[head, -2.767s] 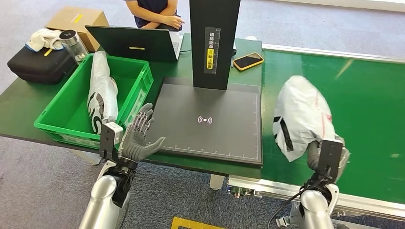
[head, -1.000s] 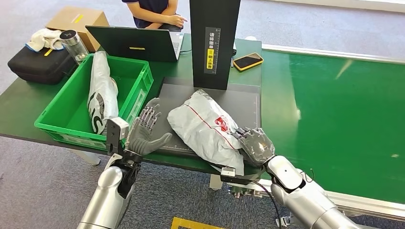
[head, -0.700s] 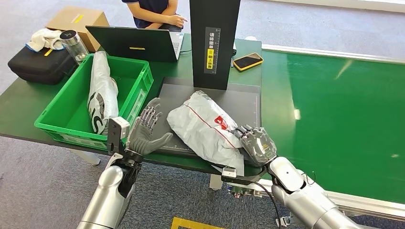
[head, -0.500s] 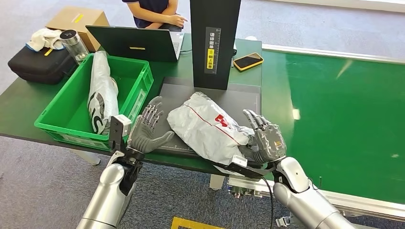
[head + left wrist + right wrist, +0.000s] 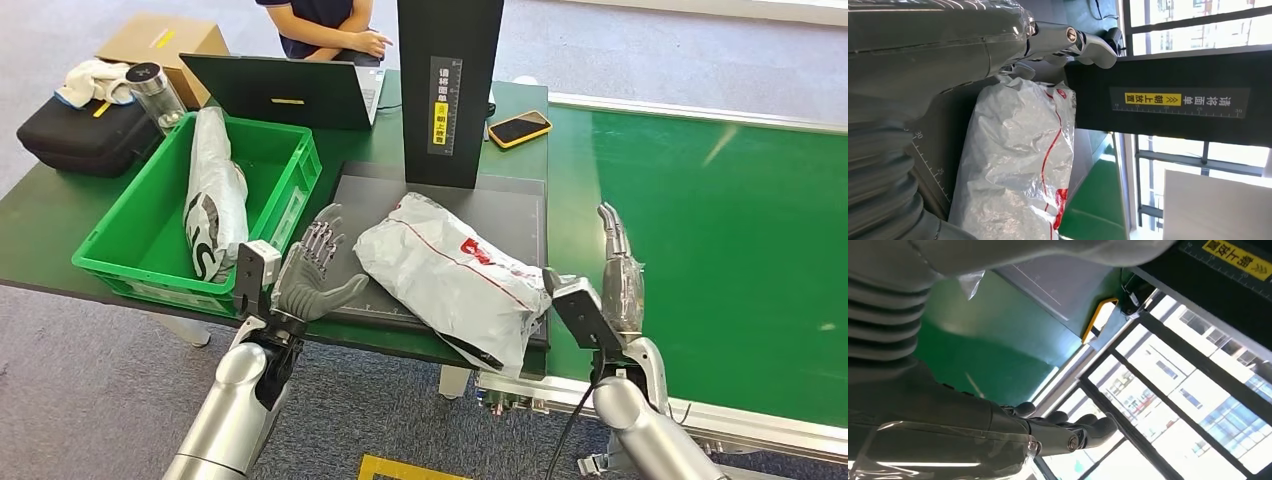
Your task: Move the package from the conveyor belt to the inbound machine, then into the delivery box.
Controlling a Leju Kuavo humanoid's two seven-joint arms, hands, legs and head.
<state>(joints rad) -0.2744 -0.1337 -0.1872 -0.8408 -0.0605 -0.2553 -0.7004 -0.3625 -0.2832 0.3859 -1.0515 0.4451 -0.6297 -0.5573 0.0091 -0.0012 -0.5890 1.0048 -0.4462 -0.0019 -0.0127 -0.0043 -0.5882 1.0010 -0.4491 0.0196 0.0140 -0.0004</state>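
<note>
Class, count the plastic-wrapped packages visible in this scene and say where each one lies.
2: one package lies on the black scanner platform; the other package leans inside the green crate. Others may be hidden.

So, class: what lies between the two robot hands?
The package, resting on the scanner pad, between the left robot hand and right robot hand, in the head view.

Lighting: bright, even daylight. Head view sharp throughout; pale glare streaks on the green conveyor belt (image 5: 720,200) beyond the right hand's fingers (image 5: 612,232). Wrist views: windows (image 5: 1193,405) past the fingers blown out white; ribbed cover nearest the lens soft, out of focus. Crinkled package (image 5: 1018,165) shows specular highlights. Shadows soft, short.
</note>
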